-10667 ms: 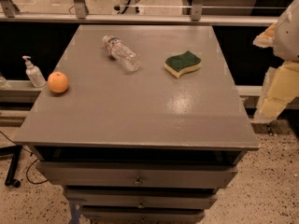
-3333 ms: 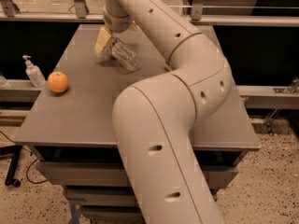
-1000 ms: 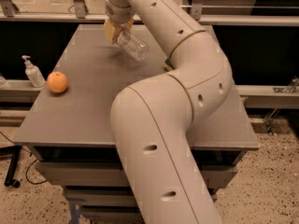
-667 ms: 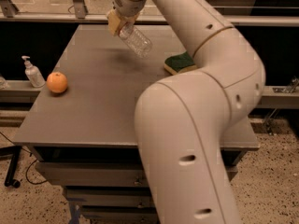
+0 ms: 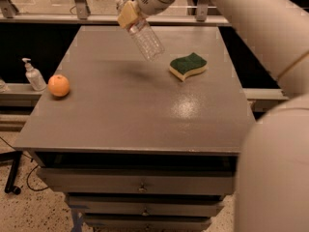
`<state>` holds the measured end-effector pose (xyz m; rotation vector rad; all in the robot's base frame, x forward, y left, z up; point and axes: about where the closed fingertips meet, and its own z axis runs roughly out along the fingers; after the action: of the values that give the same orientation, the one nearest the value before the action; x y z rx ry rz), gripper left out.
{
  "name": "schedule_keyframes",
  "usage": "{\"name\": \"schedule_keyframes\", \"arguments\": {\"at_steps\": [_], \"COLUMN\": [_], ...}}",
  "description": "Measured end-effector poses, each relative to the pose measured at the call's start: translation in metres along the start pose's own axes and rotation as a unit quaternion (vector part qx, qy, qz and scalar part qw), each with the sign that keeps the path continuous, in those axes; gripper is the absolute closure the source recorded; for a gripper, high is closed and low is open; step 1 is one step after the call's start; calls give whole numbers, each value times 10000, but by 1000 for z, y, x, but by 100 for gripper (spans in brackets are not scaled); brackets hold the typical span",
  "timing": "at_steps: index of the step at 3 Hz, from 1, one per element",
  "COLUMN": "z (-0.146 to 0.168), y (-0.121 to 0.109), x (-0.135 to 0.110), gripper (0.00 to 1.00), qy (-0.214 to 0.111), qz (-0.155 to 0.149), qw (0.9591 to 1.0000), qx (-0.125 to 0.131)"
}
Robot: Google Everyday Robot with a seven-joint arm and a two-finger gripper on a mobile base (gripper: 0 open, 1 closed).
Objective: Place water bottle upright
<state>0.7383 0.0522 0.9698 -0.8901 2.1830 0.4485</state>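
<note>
While jaws grip its top over the far table point(image 5: 120, 115), clear ribbed water bottle point(image 5: 146, 40), tilted, aloft.

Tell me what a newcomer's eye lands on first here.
The water bottle hangs tilted in the air over the far side of the table, clamped near its cap by the gripper. The bulky white arm fills the right edge; a green sponge lies at right, an orange at left.

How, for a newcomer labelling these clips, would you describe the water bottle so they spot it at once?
Look above the far half of the grey table, where the gripper holds something in the air. That is the water bottle: clear, ribbed, tilted, unlike the orange and green sponge lying on the tabletop.
</note>
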Motion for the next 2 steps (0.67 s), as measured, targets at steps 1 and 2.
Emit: {"name": "schedule_keyframes", "arguments": {"at_steps": [1, 2], "z": [-33, -37], "y": [23, 47], "x": [17, 44], "gripper": [100, 100], "qy": [-641, -1165], "qz": [-47, -167], "qw": [9978, 9921], "qx": [-188, -439]}}
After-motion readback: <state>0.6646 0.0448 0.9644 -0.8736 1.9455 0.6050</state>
